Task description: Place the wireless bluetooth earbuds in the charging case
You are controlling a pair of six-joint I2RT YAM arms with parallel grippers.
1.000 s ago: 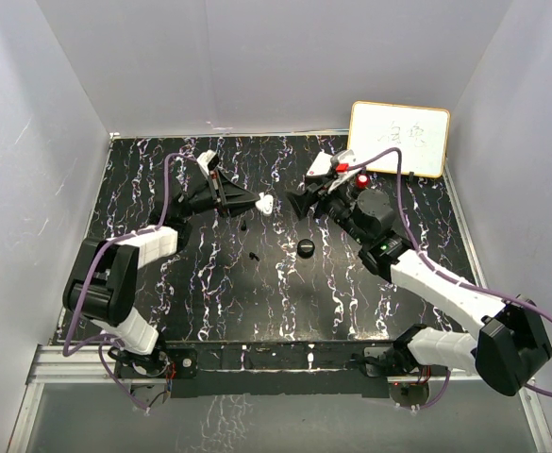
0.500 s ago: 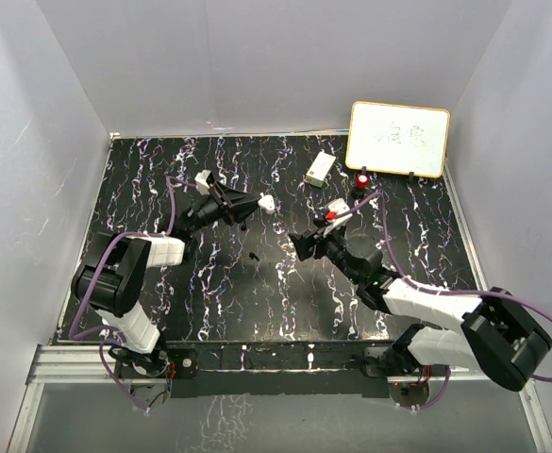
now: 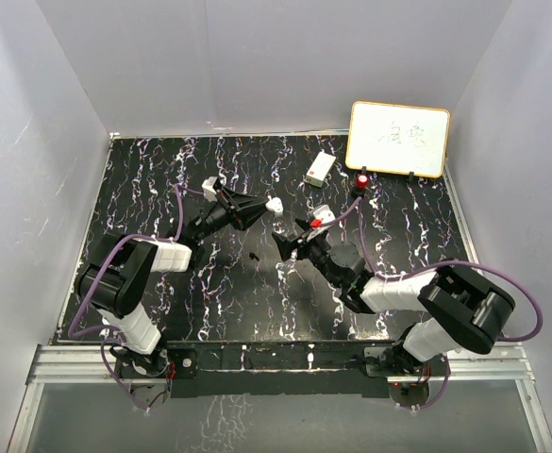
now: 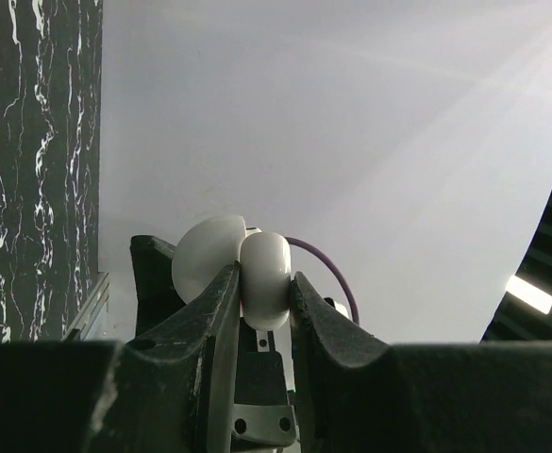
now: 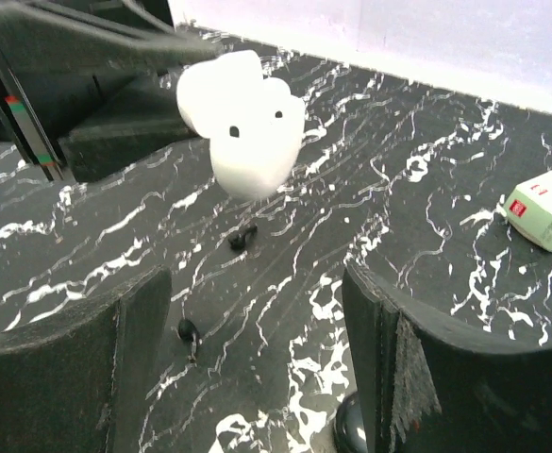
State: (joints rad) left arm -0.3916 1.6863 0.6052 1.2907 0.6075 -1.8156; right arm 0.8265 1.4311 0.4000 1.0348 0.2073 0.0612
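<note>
- Above the middle of the black, white-veined marble-pattern desk (image 3: 153,179), the left fingers (image 3: 245,209) are clamped tight on a white glossy rounded plastic charging case (image 3: 273,204) and hold it clear of the surface.
- Left wrist view: the case (image 4: 257,269) is pinched between the two dark fingers (image 4: 214,326). It shows as two rounded lobes meeting at a seam.
- Right wrist view: the case (image 5: 245,127) hangs over the desk with two small dark dots on the face toward the camera. Cannot tell whether any earbud sits inside it.
- A tiny black stubby earbud (image 5: 242,238) lies on the desk almost under the case. A second black earbud (image 5: 189,332) lies nearer the right arm, apart from the first. No finger touches either one.
- Top view: only one of them resolves, as a dark speck (image 3: 254,256) between the two arms.
- Right fingers (image 5: 403,349) are spread wide with nothing between them. They sit well above the desk (image 3: 285,247), near the case and pointing toward it.
- A dark rounded object (image 5: 349,432) sits at the bottom edge of the right wrist view, just beside one right finger. It is cut off, so its identity is unclear.
- A white rectangular box with a red mark (image 3: 320,168) lies flat toward the far side of the desk.
- A small red-topped black item (image 3: 362,178) stands near the box.
- A framed whiteboard with handwriting (image 3: 398,139) leans at the far right corner.
</note>
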